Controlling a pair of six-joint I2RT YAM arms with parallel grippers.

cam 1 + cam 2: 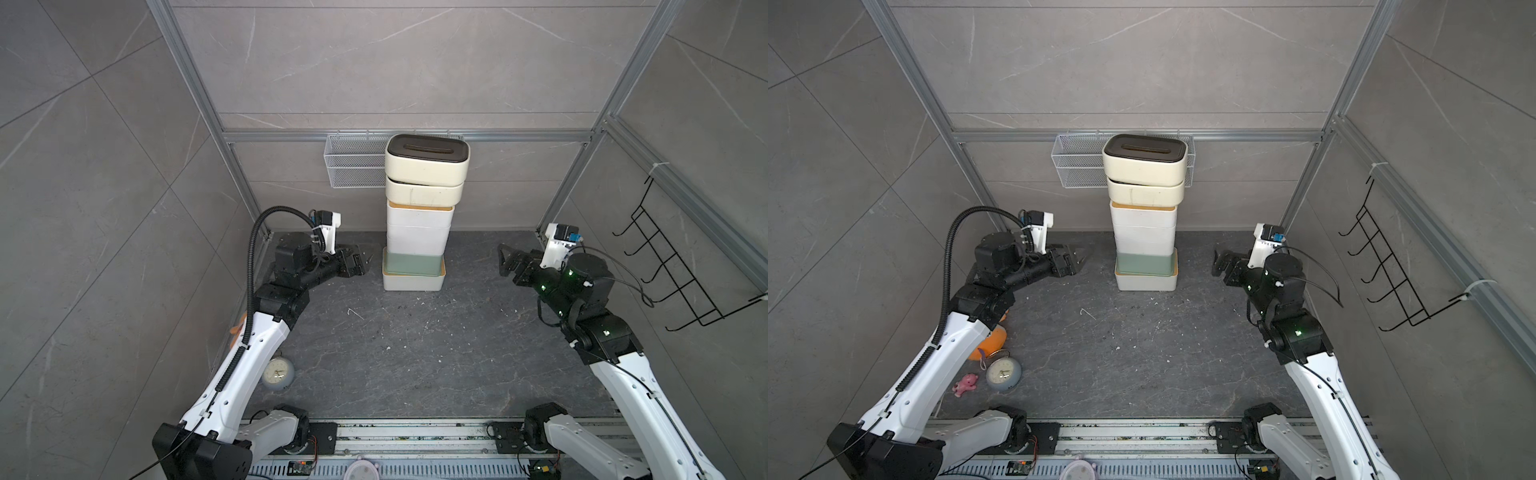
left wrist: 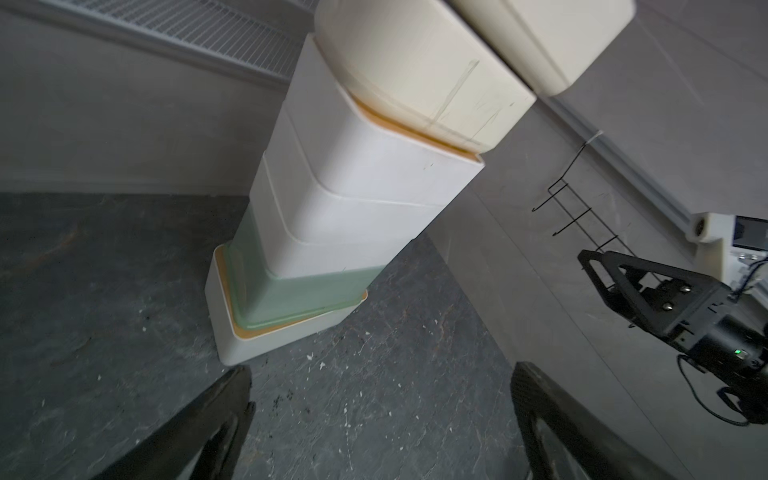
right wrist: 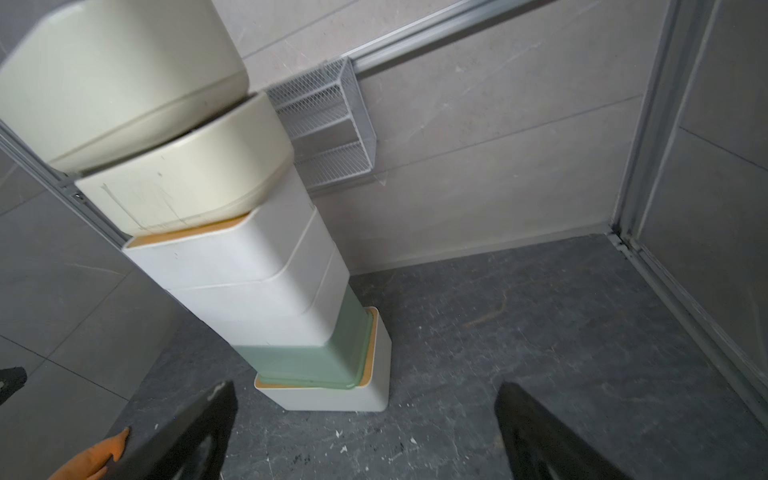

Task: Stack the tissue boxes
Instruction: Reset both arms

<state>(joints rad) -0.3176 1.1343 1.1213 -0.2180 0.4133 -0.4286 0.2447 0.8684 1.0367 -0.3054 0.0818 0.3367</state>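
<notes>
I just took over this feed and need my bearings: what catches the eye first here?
A tall stack of tissue boxes rises at the back middle of the floor, topped by a cream box with a dark brown lid, with a sage green box near the bottom. The left gripper and right gripper flank it, both open and clear of it.
</notes>
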